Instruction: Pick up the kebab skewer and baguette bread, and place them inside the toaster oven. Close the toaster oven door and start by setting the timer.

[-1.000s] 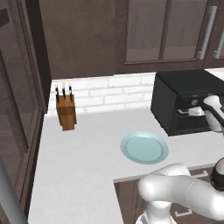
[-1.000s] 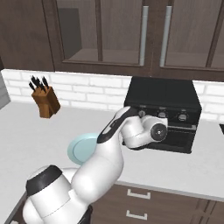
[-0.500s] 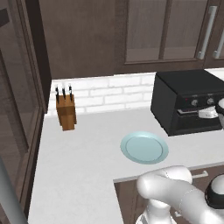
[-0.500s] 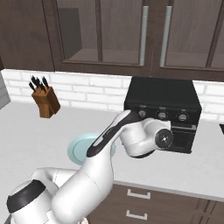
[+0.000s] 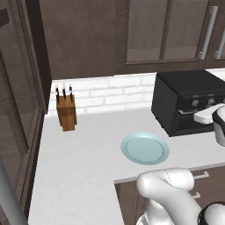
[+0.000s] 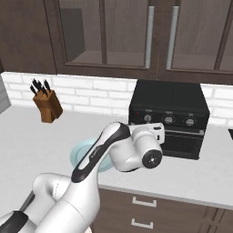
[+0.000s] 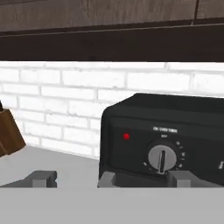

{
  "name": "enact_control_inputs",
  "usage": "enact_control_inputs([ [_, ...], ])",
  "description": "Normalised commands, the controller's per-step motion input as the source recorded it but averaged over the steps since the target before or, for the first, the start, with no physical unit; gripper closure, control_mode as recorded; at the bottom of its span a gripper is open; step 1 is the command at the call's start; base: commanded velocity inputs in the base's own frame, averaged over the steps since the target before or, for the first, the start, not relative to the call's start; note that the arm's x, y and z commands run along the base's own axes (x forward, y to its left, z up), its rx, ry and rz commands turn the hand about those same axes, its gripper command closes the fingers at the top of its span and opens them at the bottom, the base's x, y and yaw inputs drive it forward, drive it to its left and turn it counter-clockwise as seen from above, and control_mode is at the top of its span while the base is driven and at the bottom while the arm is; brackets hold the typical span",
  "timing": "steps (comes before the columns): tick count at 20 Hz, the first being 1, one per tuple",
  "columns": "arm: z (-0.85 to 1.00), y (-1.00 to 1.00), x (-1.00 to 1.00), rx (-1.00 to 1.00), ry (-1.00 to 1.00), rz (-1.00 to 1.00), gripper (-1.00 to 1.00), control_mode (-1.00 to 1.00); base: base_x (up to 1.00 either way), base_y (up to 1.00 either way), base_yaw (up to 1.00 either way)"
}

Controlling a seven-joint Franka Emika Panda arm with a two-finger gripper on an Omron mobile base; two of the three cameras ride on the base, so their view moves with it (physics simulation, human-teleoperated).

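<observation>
Claw (image 7: 109, 178) spread wide, empty, tips level with the toaster oven's (image 7: 166, 140) front, just before its leftmost grey knob (image 7: 162, 158); small red light (image 7: 126, 136) left of the knob. Oven sits at the back of the surface (image 5: 83, 167) against the white brick wall, door (image 6: 182, 142) shut. Pale blue plate (image 5: 145, 148) near the front edge, bare. Knife block (image 5: 66, 112) at the back left.
</observation>
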Motion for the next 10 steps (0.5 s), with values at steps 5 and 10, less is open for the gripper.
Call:
enact_control_inputs([
  [5,0.45,-0.10,-0.09,0.00,-0.11,0.00,-1.00,-1.00,0.00,0.00,0.00],
  [10,0.09,-0.31,-0.07,0.00,0.00,0.00,-1.00,-1.00,0.00,0.00,0.00],
])
